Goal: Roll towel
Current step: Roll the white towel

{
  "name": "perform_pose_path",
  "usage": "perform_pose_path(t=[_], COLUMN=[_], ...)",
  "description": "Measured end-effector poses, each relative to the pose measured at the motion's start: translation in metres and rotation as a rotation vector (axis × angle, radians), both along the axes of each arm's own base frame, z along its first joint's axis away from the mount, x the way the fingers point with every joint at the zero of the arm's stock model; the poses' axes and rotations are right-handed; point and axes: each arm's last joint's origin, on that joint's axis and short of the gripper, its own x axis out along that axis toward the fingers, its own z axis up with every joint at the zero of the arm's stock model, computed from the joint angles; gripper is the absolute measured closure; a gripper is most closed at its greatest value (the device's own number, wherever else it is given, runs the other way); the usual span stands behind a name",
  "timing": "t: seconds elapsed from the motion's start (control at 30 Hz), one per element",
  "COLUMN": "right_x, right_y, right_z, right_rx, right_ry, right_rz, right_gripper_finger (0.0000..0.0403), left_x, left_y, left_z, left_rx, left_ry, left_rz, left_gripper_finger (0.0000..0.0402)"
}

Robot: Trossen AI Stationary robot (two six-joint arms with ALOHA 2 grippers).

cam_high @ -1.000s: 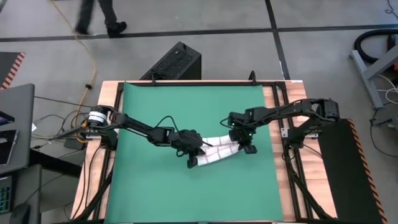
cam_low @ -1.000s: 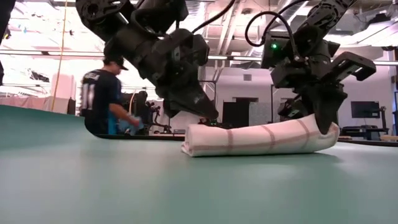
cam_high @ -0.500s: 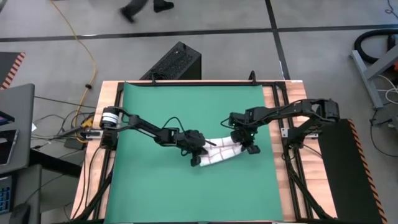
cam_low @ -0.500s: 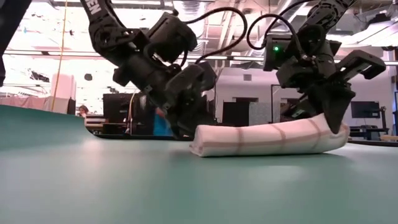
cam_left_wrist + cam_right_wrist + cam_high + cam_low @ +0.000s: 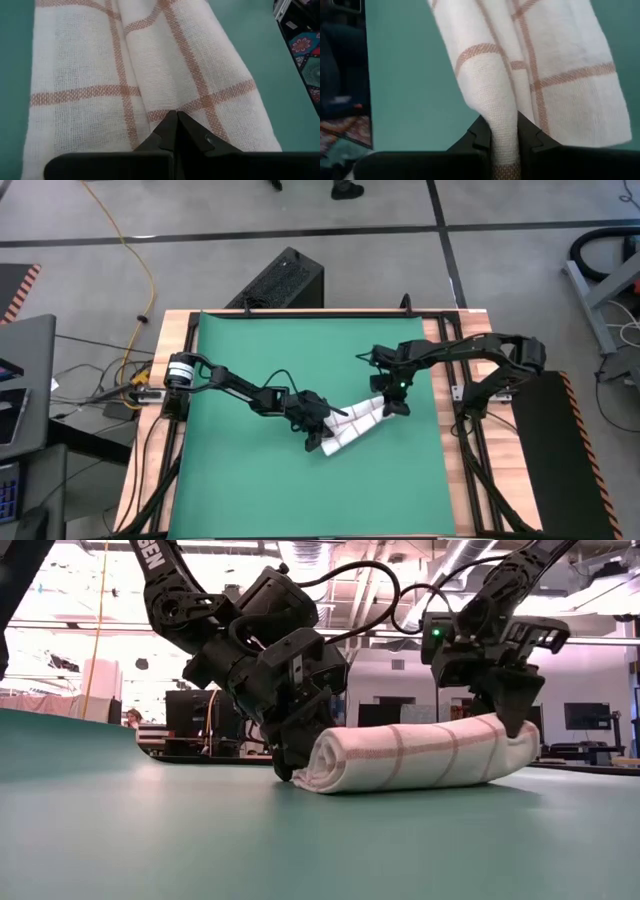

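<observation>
The towel (image 5: 352, 424), white with thin red-brown grid lines, lies rolled up on the green mat (image 5: 240, 360). It runs slantwise from near-left to far-right. My left gripper (image 5: 316, 438) is shut and stands at the roll's near-left end (image 5: 320, 765). My right gripper (image 5: 392, 406) is shut on the roll's far-right end (image 5: 505, 735). In the left wrist view the shut fingertips (image 5: 176, 116) meet the cloth at a crease. My left gripper presses its shut fingertips (image 5: 170, 125) against the towel's roll at a crease between two layers (image 5: 172, 102), near the roll's left end, slanting down from the table's left. The roll lies on the mat. My right gripper pinches a fold of cloth (image 5: 502, 117) at the roll's right end between its two fingers, slanting down from the table's right. The rest of the roll (image 5: 545, 60) lies on the mat beyond the fingers.
Bare green mat lies all around the towel, with wooden table strips (image 5: 180, 330) at the mat's left and right. A black box (image 5: 285, 280) stands beyond the far edge. A person's feet (image 5: 345, 188) show on the floor farther off.
My left gripper has sunk to the mat at the roll's left end. My right gripper has stayed nearly in place, still holding the right end. The roll has turned about: it was gently curved and now lies straighter and more slantwise, its left end nearly in place.
</observation>
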Motion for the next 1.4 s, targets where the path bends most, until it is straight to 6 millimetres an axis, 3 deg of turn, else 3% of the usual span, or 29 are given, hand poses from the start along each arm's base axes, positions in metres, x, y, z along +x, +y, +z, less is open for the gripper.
perform_pose_path(t=[0.3, 0.7, 1.03, 1.4], right_x=[0.012, 0.024, 0.034, 0.039], right_y=[-0.009, -0.018, -0.032, -0.035], right_z=[-0.014, -0.001, -0.019, -0.044], right_rx=[0.068, 0.071, 0.116, 0.138], right_ry=[0.058, 0.042, 0.073, 0.161], right_rz=[-0.156, -0.190, -0.343, -0.376], right_gripper_finger=[0.0349, 0.0349, 0.0349, 0.0349], left_x=[0.000, -0.001, -0.001, -0.002], left_y=[-0.001, -0.002, -0.003, -0.003], left_z=[0.000, 0.000, 0.000, 0.004], left_rx=[-0.051, -0.099, -0.134, -0.166], left_ry=[0.003, 0.025, 0.034, 0.044], left_rz=[-0.033, -0.044, -0.043, -0.019], left_gripper_finger=[0.0401, 0.0401, 0.0401, 0.0401])
